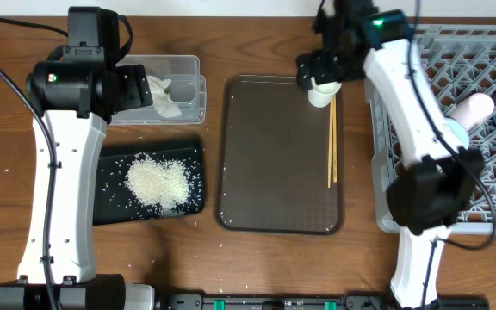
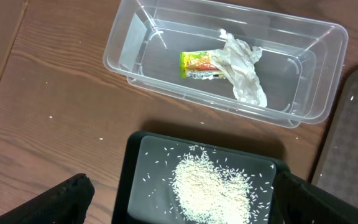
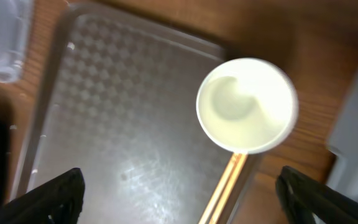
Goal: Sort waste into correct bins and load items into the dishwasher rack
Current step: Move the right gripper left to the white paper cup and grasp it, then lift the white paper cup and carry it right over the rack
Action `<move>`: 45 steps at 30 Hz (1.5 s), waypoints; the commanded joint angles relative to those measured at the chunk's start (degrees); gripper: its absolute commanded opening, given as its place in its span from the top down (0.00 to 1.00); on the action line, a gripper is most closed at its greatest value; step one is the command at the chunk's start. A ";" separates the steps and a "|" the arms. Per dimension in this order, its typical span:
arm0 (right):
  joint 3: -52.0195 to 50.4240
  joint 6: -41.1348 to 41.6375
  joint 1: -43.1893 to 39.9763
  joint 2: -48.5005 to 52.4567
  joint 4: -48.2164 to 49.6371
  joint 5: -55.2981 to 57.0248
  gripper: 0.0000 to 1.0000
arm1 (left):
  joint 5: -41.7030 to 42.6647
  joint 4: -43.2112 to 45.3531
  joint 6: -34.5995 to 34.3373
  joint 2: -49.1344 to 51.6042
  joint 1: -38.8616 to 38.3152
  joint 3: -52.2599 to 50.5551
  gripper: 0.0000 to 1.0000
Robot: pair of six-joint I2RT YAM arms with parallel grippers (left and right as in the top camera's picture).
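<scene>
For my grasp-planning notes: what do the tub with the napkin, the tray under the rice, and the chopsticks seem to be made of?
The tub looks like clear, glossy plastic: the table shows through its walls. The tray seems to be matte black plastic with a thin rim, though the material is not certain. The chopsticks look like pale bare wood, possibly bamboo: thin, tan, no shine.

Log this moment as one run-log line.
left gripper: open, over clear tub | right gripper: open, over white cup | tub: napkin, wrapper inside | chopsticks: on brown tray
</scene>
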 commanded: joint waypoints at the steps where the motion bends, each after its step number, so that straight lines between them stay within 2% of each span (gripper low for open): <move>1: 0.96 -1.09 1.95 3.91 0.85 0.57 0.07 | -0.52 -0.17 0.55 -0.42 0.24 -0.04 0.04; 4: 0.96 -0.87 2.84 6.51 2.12 3.06 0.15 | -0.52 -0.17 0.55 -0.42 0.24 -0.04 0.04; 10: 0.96 -0.42 4.68 8.76 2.78 9.55 0.21 | -0.52 -0.17 0.55 -0.42 0.24 -0.04 0.04; 12: 0.96 -0.44 5.05 8.98 2.69 10.91 0.28 | -0.52 -0.17 0.55 -0.42 0.24 -0.04 0.04; 14: 0.96 -0.44 5.18 9.01 2.67 10.99 0.39 | -0.52 -0.17 0.55 -0.42 0.24 -0.04 0.04; 17: 0.96 0.13 5.27 9.01 2.69 10.97 0.65 | -0.52 -0.15 0.55 -0.42 0.24 -0.04 0.04; 19: 0.90 0.22 5.35 9.03 2.54 10.82 0.72 | -0.52 -0.17 0.55 -0.42 0.24 -0.04 0.04; 24: -0.50 0.44 5.60 9.07 2.36 10.86 0.73 | -0.52 -0.17 0.55 -0.42 0.24 -0.04 0.04; 31: -3.72 0.63 5.53 9.07 4.13 13.75 0.65 | -0.52 -0.17 0.52 -0.42 0.24 -0.04 0.04; 35: -4.50 0.79 5.53 9.09 4.37 15.98 0.67 | -0.52 -0.17 0.55 -0.42 0.24 -0.04 0.04; 41: -4.46 2.21 5.77 8.94 4.17 15.89 0.93 | -0.52 -0.17 0.55 -0.42 0.24 -0.04 0.04; 45: -4.33 4.11 6.08 7.69 3.56 14.03 0.99 | -0.52 -0.17 0.55 -0.42 0.24 -0.04 0.04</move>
